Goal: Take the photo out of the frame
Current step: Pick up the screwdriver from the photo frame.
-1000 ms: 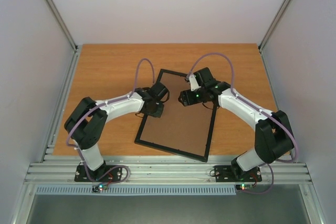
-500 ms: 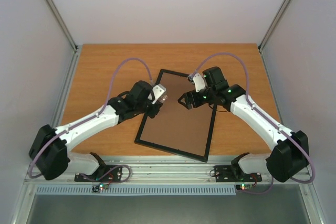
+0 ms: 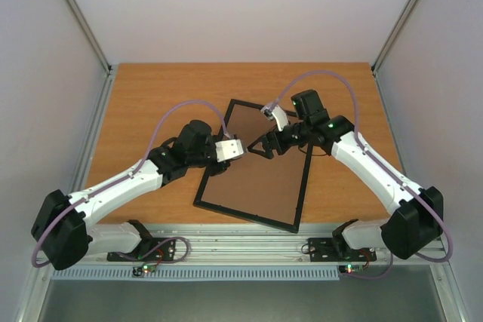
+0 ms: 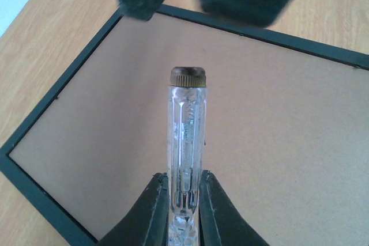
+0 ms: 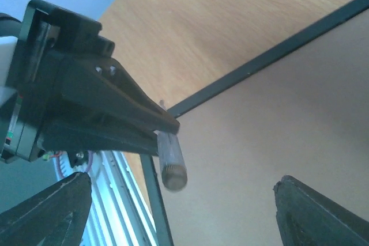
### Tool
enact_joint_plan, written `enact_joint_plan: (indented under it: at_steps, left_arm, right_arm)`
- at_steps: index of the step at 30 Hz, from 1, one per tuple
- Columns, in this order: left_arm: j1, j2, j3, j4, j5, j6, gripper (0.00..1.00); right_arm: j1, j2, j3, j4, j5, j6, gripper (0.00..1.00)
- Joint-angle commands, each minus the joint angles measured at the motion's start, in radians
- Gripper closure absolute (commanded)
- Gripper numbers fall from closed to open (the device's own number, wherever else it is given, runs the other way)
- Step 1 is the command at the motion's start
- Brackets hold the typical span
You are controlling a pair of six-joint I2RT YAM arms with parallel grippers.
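Since the frame (image 3: 245,216) lies back-up on the desk (image 3: 151,103), the coming move turns on what sits directly beneath the two tools: the brown backing board (image 3: 260,182).

The frame rests about midway between the desk's left and right edges, closer to the near edge than the far one. Its long axis runs near-to-far, with the near end swung somewhat toward the left edge. Both tools hang over its far half.

The left tool (image 4: 184,185) is clenched on a clear-handled screwdriver (image 4: 187,125), above the board and just inside the frame's left long rail. The screwdriver's long axis points across the frame's short way toward the desk's right edge. Its metal-capped butt end leads, and the blade end pokes out past the fingers on the far side of the grasp.

The right tool (image 3: 263,145) faces that cap from the other side, released, its jaws spread wide, near the cap but apart from it. The right arm is therefore the nearer to the capped end. A hand-over looks the likely next step, and it would call for the right jaws to close across the handle.

The frame is thin, black and rectangular, and the board inside it is flat and plain. The photo cannot be seen; presumably it lies under the board, inside the frame.
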Motion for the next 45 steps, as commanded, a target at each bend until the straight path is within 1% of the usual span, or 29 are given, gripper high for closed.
enact_joint_plan:
  at_steps: [1, 4, 7, 12, 17, 19, 20, 21, 24, 25, 26, 28, 29, 30, 31, 32, 33, 35, 36, 37, 39, 40, 42, 43, 45]
  left_arm:
    - [-0.006, -0.014, 0.021, 0.031, 0.105, 0.154, 0.99]
    - [-0.006, -0.01, 0.031, 0.006, 0.134, 0.192, 0.99]
    - [-0.007, -0.007, 0.043, -0.008, 0.142, 0.205, 1.0]
    - [-0.006, 0.004, 0.057, -0.029, 0.13, 0.232, 1.0]
    - [-0.006, 0.005, 0.056, -0.039, 0.116, 0.243, 1.0]
    - [-0.006, 0.002, 0.052, -0.041, 0.115, 0.244, 1.0]
    - [-0.006, -0.001, 0.05, -0.041, 0.113, 0.243, 0.99]
    - [-0.006, -0.001, 0.048, -0.04, 0.109, 0.241, 1.0]
    - [-0.007, -0.007, 0.036, -0.033, 0.093, 0.236, 0.99]
    - [-0.006, -0.011, 0.03, -0.027, 0.088, 0.235, 0.97]
    - [-0.006, -0.014, 0.024, -0.019, 0.081, 0.232, 0.94]
    - [-0.005, -0.026, 0.012, -0.001, 0.06, 0.216, 0.81]
    - [-0.006, -0.035, 0.004, 0.014, 0.043, 0.207, 0.73]
    - [-0.005, -0.051, -0.011, 0.041, 0.02, 0.188, 0.68]
    - [-0.006, -0.068, -0.032, 0.088, -0.016, 0.152, 0.64]
    - [-0.005, -0.085, -0.062, 0.145, -0.059, 0.126, 0.59]
    - [-0.006, -0.113, -0.108, 0.244, -0.133, 0.056, 0.53]
    - [-0.007, -0.138, -0.13, 0.302, -0.206, -0.042, 0.5]
    - [-0.006, -0.149, -0.131, 0.308, -0.247, -0.139, 0.49]
    - [-0.006, -0.156, -0.129, 0.309, -0.3, -0.209, 0.48]
    - [-0.006, -0.167, -0.107, 0.262, -0.453, -0.42, 0.45]
    - [-0.006, -0.168, -0.096, 0.214, -0.493, -0.603, 0.45]
    - [-0.006, -0.183, -0.092, 0.163, -0.494, -0.782, 0.44]
    - [-0.006, -0.196, -0.097, 0.148, -0.495, -0.895, 0.44]
    - [-0.005, -0.233, -0.109, 0.121, -0.51, -1.036, 0.45]
  right_arm:
    - [0.012, 0.059, 0.061, -0.037, -0.122, -0.061, 0.17]
    - [0.042, 0.092, 0.084, -0.066, -0.129, -0.091, 0.31]
    - [0.065, 0.128, 0.103, -0.092, -0.125, -0.107, 0.42]
    - [0.108, 0.183, 0.143, -0.166, -0.113, -0.147, 0.52]
    - [0.128, 0.216, 0.163, -0.207, -0.067, -0.164, 0.63]
    - [0.128, 0.217, 0.161, -0.205, -0.074, -0.166, 0.72]
    - [0.127, 0.216, 0.16, -0.203, -0.073, -0.166, 0.82]
    - [0.128, 0.213, 0.159, -0.203, -0.069, -0.168, 0.89]
    - [0.128, 0.206, 0.155, -0.206, -0.047, -0.172, 0.98]
    - [0.128, 0.204, 0.153, -0.206, -0.038, -0.172, 0.99]
    - [0.128, 0.198, 0.148, -0.201, -0.031, -0.17, 0.99]
    - [0.129, 0.184, 0.134, -0.177, -0.008, -0.16, 0.99]
    - [0.128, 0.173, 0.123, -0.161, 0.005, -0.155, 0.99]
    - [0.127, 0.162, 0.112, -0.144, 0.026, -0.146, 0.99]
    - [0.128, 0.148, 0.098, -0.122, 0.049, -0.132, 0.99]
    - [0.128, 0.129, 0.084, -0.099, 0.07, -0.12, 0.99]
    - [0.129, 0.108, 0.057, -0.064, 0.101, -0.103, 0.99]
    - [0.134, 0.074, 0.014, 0.002, 0.148, -0.072, 0.99]
    - [0.141, 0.056, -0.008, 0.044, 0.18, -0.057, 0.99]
    - [0.151, 0.036, -0.037, 0.09, 0.215, -0.043, 0.99]
    - [0.178, 0.005, -0.091, 0.186, 0.292, -0.016, 0.99]
    - [0.191, -0.008, -0.121, 0.239, 0.324, -0.001, 0.99]
    - [0.222, -0.024, -0.172, 0.338, 0.39, 0.025, 0.99]
    - [0.244, -0.027, -0.192, 0.376, 0.434, 0.028, 0.99]
    - [0.299, -0.025, -0.217, 0.443, 0.519, 0.025, 0.99]
